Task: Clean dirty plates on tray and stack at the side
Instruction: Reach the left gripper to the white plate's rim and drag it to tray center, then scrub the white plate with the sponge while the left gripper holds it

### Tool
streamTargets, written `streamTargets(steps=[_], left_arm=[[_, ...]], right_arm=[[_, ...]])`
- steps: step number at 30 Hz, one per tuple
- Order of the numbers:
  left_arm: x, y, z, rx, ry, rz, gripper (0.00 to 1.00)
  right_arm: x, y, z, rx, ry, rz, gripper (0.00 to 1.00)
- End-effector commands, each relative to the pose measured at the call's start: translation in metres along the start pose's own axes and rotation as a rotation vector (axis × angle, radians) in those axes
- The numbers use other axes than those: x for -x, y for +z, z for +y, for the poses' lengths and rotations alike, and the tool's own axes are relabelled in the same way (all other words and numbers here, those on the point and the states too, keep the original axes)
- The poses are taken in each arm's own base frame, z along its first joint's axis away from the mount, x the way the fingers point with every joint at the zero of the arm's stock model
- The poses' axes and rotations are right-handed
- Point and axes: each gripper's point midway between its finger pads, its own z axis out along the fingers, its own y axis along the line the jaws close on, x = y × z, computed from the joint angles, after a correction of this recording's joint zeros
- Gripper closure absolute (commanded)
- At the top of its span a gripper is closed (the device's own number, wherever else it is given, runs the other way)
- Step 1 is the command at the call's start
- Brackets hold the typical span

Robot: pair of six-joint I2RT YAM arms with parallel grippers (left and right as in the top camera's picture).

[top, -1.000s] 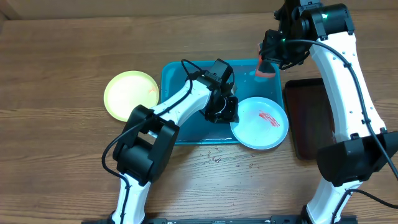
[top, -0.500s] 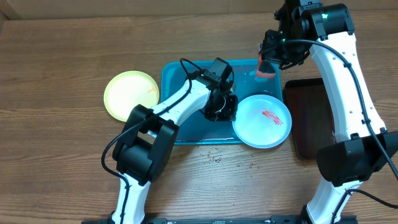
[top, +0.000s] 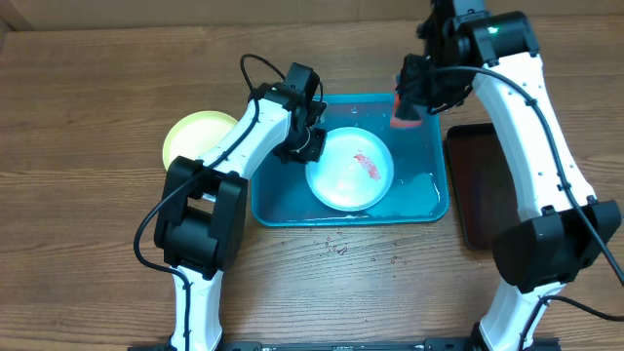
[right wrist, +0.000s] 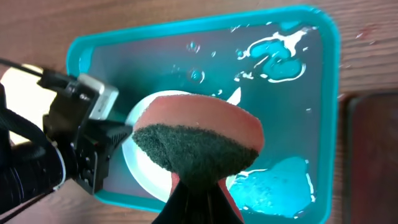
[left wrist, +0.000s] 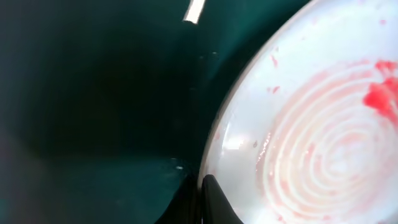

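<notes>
Now our left hand (top: 310, 146) pinches the plate (top: 341, 180) rim; our right hand (right wrist: 199, 186), gripping the sponge (right wrist: 199, 140), should scrub the smear (top: 369, 164) squarely.

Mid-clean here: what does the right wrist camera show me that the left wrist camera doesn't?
Only right wrist: the sponge clamped in the right gripper, puddles on the tray, and the left gripper at the rim of the plate. Only left wrist: a close look at the red smear and faint pink rings on that plate. Both: plate and tray.
</notes>
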Motion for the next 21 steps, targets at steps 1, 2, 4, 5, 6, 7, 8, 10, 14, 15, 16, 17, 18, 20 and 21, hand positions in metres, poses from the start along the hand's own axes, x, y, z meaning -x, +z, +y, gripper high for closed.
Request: streamTargets(steps=[1, 2, 4, 5, 6, 7, 8, 10, 14, 15, 16, 17, 18, 20, 21], left_arm=[[0.007, -0.004, 0.015, 0.123, 0.248, -0.006, 0.8], [0.007, -0.004, 0.015, 0.123, 0.248, -0.007, 0.64], [0.008, -0.003, 0.014, 0.115, 0.228, -0.013, 0.38], [0.009, -0.003, 0.014, 0.115, 0.194, -0.02, 0.27], [0.01, -0.004, 0.016, 0.112, 0.123, -0.026, 0.22], [0.009, -0.004, 0.016, 0.096, 0.074, -0.024, 0.21], [0.005, -0.004, 0.013, 0.06, 0.015, -0.009, 0.2], [-0.008, -0.005, 0.008, -0.032, -0.126, 0.044, 0.2], [-0.03, -0.014, -0.001, -0.188, -0.297, 0.152, 0.25], [-0.033, -0.015, -0.002, -0.209, -0.31, 0.166, 0.25], [-0.036, -0.014, -0.005, -0.225, -0.316, 0.178, 0.27], [-0.038, -0.014, -0.005, -0.229, -0.329, 0.188, 0.3], [-0.04, -0.012, -0.006, -0.225, -0.344, 0.196, 0.32], [-0.043, -0.007, -0.009, -0.206, -0.371, 0.204, 0.36], [-0.044, -0.004, -0.008, -0.186, -0.383, 0.204, 0.37]], right_arm=[[-0.003, 0.012, 0.008, 0.019, -0.02, 0.025, 0.96], [-0.002, 0.012, 0.009, 0.021, -0.022, 0.022, 0.96], [-0.002, 0.012, 0.011, 0.024, -0.025, 0.017, 0.96], [-0.001, 0.012, 0.011, 0.025, -0.026, 0.017, 0.96], [-0.002, 0.012, 0.011, 0.027, -0.025, 0.018, 0.96], [-0.002, 0.012, 0.012, 0.03, -0.025, 0.019, 0.96], [-0.002, 0.012, 0.012, 0.032, -0.025, 0.02, 0.96], [-0.002, 0.012, 0.013, 0.035, -0.025, 0.02, 0.96], [-0.001, 0.012, 0.014, 0.038, -0.029, 0.014, 0.96], [0.0, 0.012, 0.015, 0.039, -0.03, 0.012, 0.96], [0.0, 0.012, 0.016, 0.04, -0.032, 0.01, 0.96], [0.0, 0.012, 0.016, 0.041, -0.034, 0.008, 0.96], [0.0, 0.012, 0.017, 0.041, -0.035, 0.008, 0.96], [0.0, 0.012, 0.016, 0.041, -0.034, 0.008, 0.96], [0.0, 0.012, 0.016, 0.041, -0.034, 0.008, 0.96]])
